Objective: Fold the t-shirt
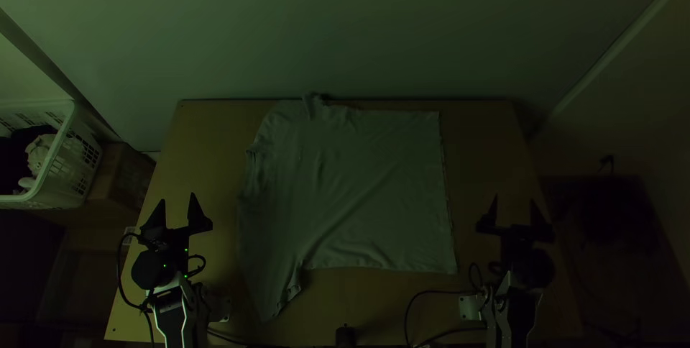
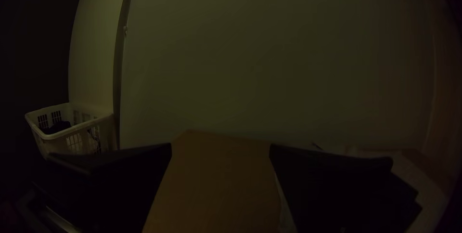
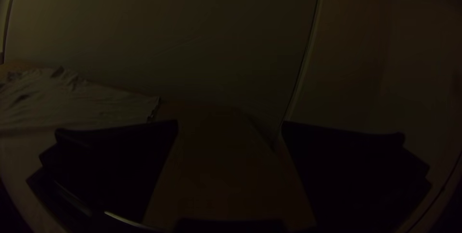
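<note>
The shirt (image 1: 359, 190) lies spread on the table (image 1: 201, 147), its straight hem on the right and one sleeve pointing down toward the near edge on the left. Wrinkles run across its body, and a small part is bunched at its far edge, by the table's far side.

The left gripper (image 1: 178, 198) is to the left of the shirt, apart from it, its two fingers spread wide with nothing between them but a view of the tabletop. The right gripper (image 1: 514, 199) is to the right of the shirt, beyond the hem and apart from it, its fingers also wide apart and holding nothing.

Well to the left of the shirt, past the table, a white basket (image 1: 57, 148) holds dark and light clothes (image 1: 36, 150). Nearer than the shirt, a small black thing (image 1: 346, 336) sits at the table's near edge, between the arms.
</note>
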Controlling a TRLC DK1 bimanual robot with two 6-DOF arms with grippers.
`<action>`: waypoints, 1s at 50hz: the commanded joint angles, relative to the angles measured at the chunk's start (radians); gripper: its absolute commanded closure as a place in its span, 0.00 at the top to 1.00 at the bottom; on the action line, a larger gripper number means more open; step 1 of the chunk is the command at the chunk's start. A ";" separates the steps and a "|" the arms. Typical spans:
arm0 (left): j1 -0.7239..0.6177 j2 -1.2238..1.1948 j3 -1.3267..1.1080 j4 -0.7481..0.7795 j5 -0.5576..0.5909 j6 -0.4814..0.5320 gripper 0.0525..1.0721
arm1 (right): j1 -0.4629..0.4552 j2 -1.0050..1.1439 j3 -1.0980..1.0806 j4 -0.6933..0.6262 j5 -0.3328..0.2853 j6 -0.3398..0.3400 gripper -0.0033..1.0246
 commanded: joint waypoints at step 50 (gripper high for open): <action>-0.045 -0.006 0.020 -0.104 -0.062 0.032 0.96 | 0.026 -0.007 0.013 -0.013 0.011 0.029 0.96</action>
